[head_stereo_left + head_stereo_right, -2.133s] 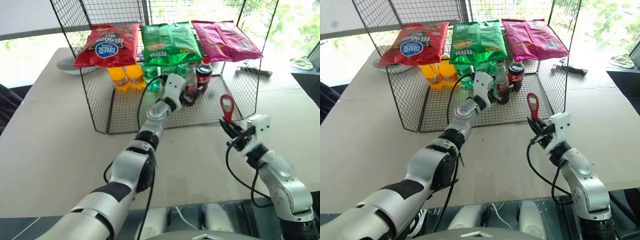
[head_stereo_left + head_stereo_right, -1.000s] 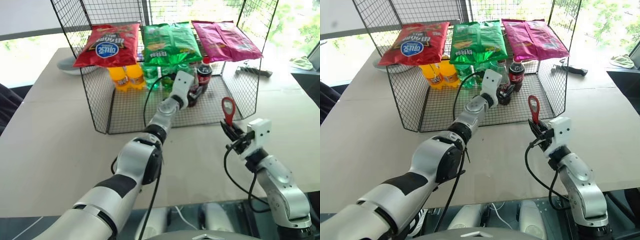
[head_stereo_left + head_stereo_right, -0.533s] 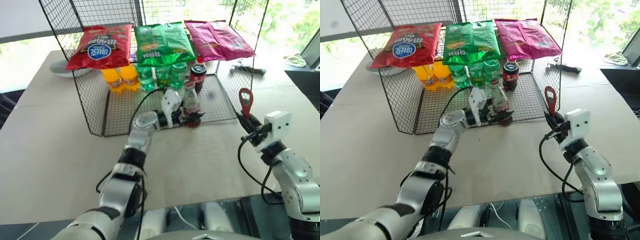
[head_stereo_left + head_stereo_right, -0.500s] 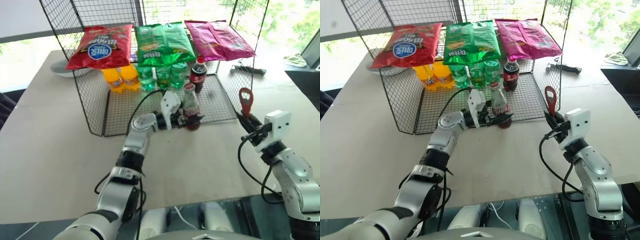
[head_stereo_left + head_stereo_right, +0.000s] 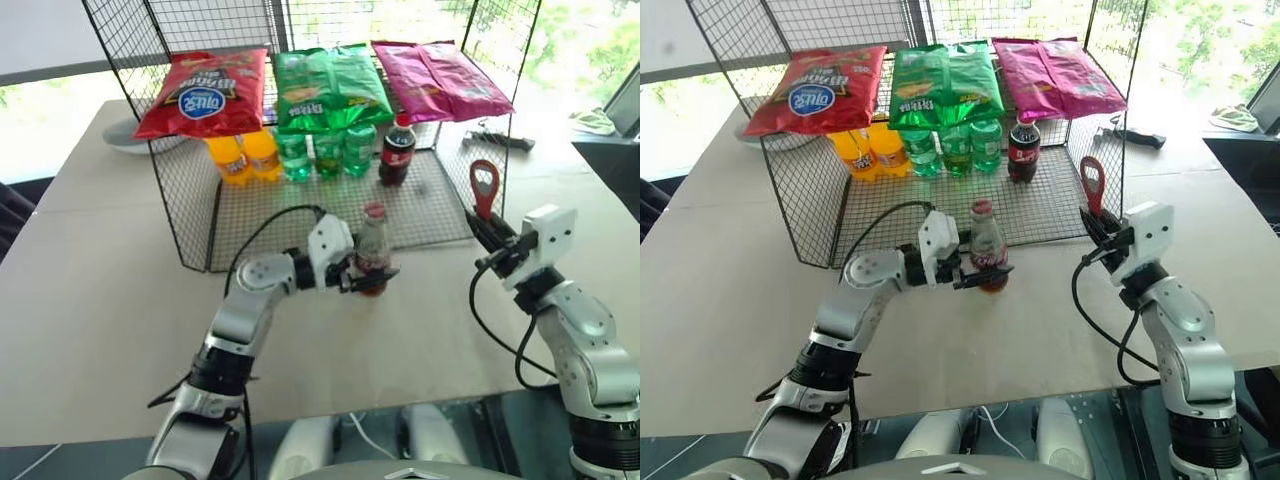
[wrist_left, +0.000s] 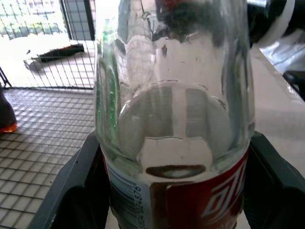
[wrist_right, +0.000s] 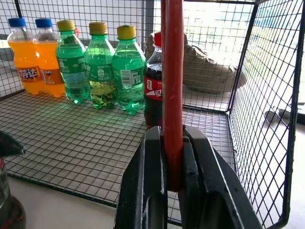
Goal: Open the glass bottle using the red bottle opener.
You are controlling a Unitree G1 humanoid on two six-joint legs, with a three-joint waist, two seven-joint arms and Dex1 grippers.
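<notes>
The left gripper (image 5: 362,275) clamps the glass bottle (image 5: 372,250) upright just outside the wire rack (image 5: 190,215), steadying it; the right gripper (image 5: 483,233), pinching the red bottle opener (image 5: 482,188) loop-up, stands well apart, cap still on

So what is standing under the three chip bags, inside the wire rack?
Under the chip bags, on the wire rack floor: two orange soda bottles, three green soda bottles and a dark cola bottle. The bags cover whatever lies further back.
</notes>
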